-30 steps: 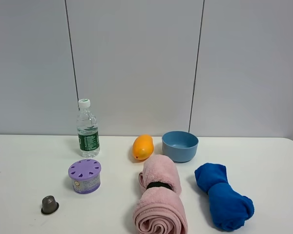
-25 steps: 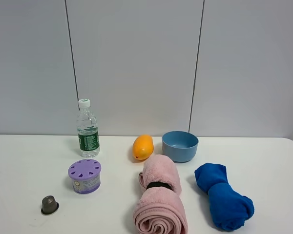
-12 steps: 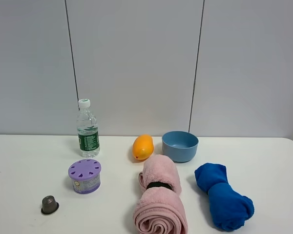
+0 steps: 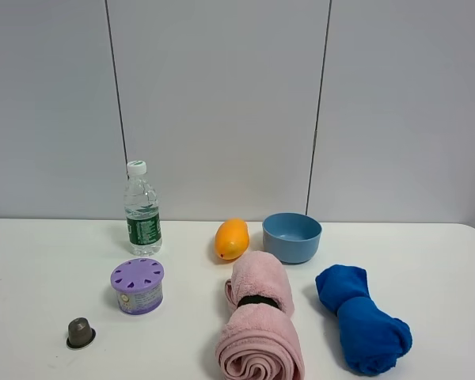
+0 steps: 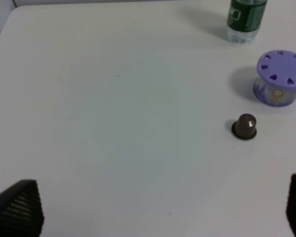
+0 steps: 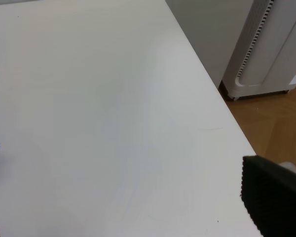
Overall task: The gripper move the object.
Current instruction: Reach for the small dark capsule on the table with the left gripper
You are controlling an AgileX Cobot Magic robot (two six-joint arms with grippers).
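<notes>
- The black textured left gripper [image 5: 158, 210] hangs over the white table [image 4: 32, 269], out of the high camera's sight. Its jaws stand wide apart with only bare tabletop between them.
- The tiny dark grey-brown metal coffee capsule [image 4: 81, 333] stands on its flared rim, narrow end up, near the table's front left. The left wrist camera shows the capsule [image 5: 244, 127] well clear of the fingers [image 5: 19, 210].
- A purple round vented container [image 4: 138, 286] sits near the capsule, at its 1 o'clock.
- A clear plastic water bottle with a green label and white cap [image 4: 142, 210] stands upright at 12 o'clock of the container.
- An orange mango-shaped fruit [image 4: 231, 238] lies at 9 o'clock of a light blue round bowl [image 4: 291, 237], just beside it.
- A rolled pink fluffy towel with a black band [image 4: 258, 321] lies at 6 o'clock of the fruit.
- A bunched deep blue cloth [image 4: 362, 318] lies at 3 o'clock of the towel, apart from it.
- The black right gripper [image 6: 128, 207] hovers by the table's right edge, jaws spread wide and gripping nothing.
</notes>
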